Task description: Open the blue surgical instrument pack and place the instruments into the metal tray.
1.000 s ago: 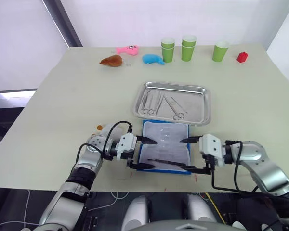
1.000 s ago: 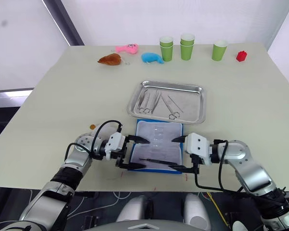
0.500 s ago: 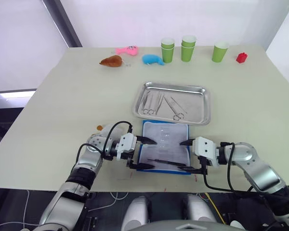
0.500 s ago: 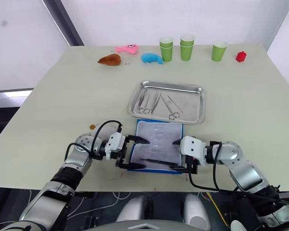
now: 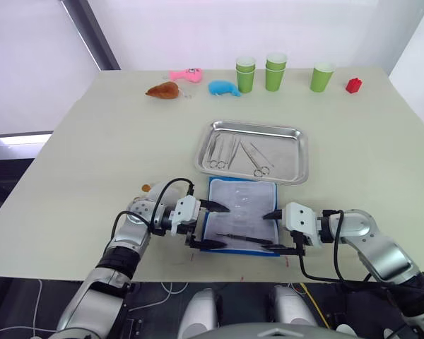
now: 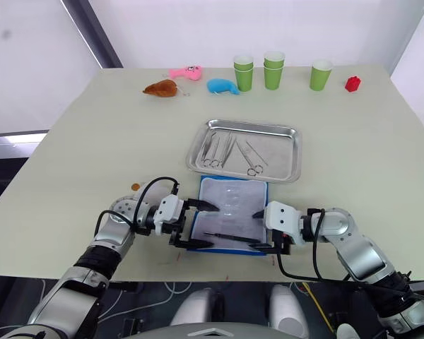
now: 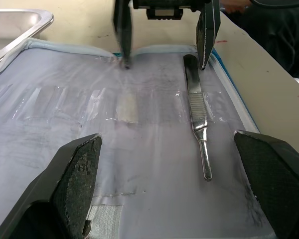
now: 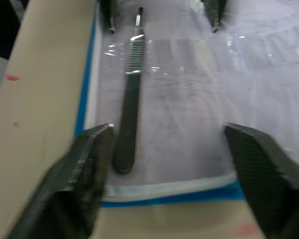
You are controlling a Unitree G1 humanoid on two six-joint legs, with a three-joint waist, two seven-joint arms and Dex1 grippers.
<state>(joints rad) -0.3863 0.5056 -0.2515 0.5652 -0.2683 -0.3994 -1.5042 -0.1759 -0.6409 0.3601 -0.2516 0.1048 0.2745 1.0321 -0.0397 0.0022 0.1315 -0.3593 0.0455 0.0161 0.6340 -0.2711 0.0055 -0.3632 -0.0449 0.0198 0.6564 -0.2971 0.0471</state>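
Both pincers (image 5: 213, 224) (image 5: 275, 231) wide apart, empty, over the opened pack (image 5: 242, 212).

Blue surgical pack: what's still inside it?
One slim dark-grey metal instrument lies on the pale lining of the open bright-blue fabric pack, near its front edge. The clear pocket strips look empty; anything beneath the lining is hidden.

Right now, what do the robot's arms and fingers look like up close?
Both arms are silvery-grey metal with rounded joints and loose black cables looping alongside. Each ends in a white boxy block carrying two slim black fingers. The left gripper and right gripper look alike; seen from the wrists, the finger surfaces are finely textured.
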